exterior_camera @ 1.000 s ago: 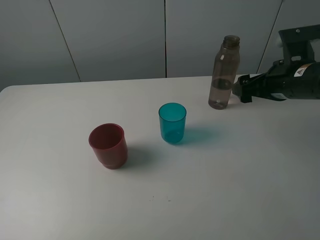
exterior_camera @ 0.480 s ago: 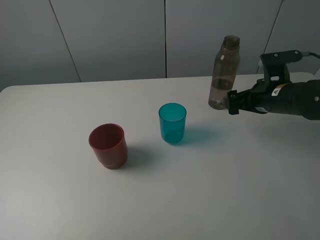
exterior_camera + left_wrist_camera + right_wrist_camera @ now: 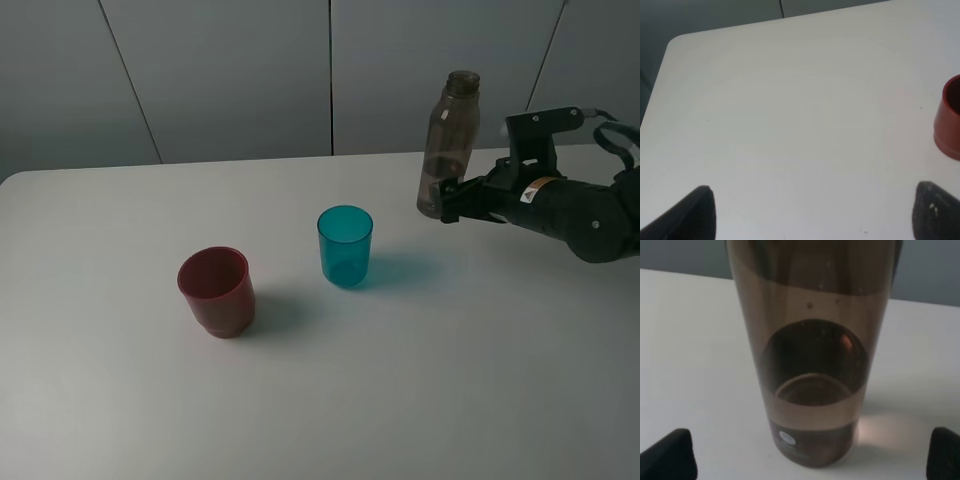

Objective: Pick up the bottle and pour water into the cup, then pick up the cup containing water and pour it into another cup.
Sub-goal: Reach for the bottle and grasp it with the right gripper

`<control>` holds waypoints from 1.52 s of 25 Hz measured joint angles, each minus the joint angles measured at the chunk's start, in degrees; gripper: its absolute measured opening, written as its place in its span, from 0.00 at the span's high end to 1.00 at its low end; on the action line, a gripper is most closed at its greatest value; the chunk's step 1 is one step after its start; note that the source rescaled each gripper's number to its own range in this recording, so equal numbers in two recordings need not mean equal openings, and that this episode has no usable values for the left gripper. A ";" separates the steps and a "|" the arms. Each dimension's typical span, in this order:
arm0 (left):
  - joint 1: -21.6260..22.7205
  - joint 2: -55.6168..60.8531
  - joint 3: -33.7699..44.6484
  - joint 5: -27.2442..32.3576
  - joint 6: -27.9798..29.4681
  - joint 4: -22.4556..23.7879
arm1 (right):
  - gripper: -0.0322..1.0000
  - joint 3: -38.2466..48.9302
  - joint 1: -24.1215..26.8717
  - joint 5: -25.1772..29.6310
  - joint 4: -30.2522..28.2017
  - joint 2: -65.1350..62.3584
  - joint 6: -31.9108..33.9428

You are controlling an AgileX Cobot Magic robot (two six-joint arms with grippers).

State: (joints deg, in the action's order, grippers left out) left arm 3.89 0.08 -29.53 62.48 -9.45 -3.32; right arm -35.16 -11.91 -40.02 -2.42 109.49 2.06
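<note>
I see the smoky grey-brown bottle (image 3: 447,145) standing upright at about 1 o'clock on the white table (image 3: 450,400), uncapped, with a little water in its base. My right gripper (image 3: 449,201) has come in from the bottle's 3 o'clock, low at its base, jaws spread wide. In the right wrist view the bottle (image 3: 812,365) sits between the two fingertips (image 3: 667,455); I can't quite tell whether either one touches it. The teal cup (image 3: 345,245) stands at the bottle's 8 o'clock, well apart, and nothing lies between them. The dark red cup (image 3: 216,292) is at 8 o'clock from the teal one. My left gripper (image 3: 815,220) hangs over bare table, jaws spread, with the red cup at the edge of its view.
</note>
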 joint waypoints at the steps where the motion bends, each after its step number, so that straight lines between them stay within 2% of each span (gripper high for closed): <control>1: 0.00 0.00 0.00 0.00 -0.13 0.00 | 0.00 -0.69 0.00 -0.26 -0.10 0.55 0.11; 10: 0.00 0.00 0.00 0.00 -0.02 0.00 | 0.00 -6.24 0.00 -0.98 -0.96 4.46 0.45; 20: 0.00 0.00 0.00 0.00 -0.02 0.00 | 0.00 -7.65 0.00 -1.31 -0.09 4.99 0.34; 38: 0.00 0.00 0.00 0.00 -0.02 0.00 | 0.00 -15.39 0.00 -0.51 -0.94 10.93 1.79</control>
State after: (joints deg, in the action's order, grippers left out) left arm 3.89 0.08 -29.53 62.48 -9.47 -3.32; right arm -50.55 -11.91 -40.53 -3.37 120.42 3.85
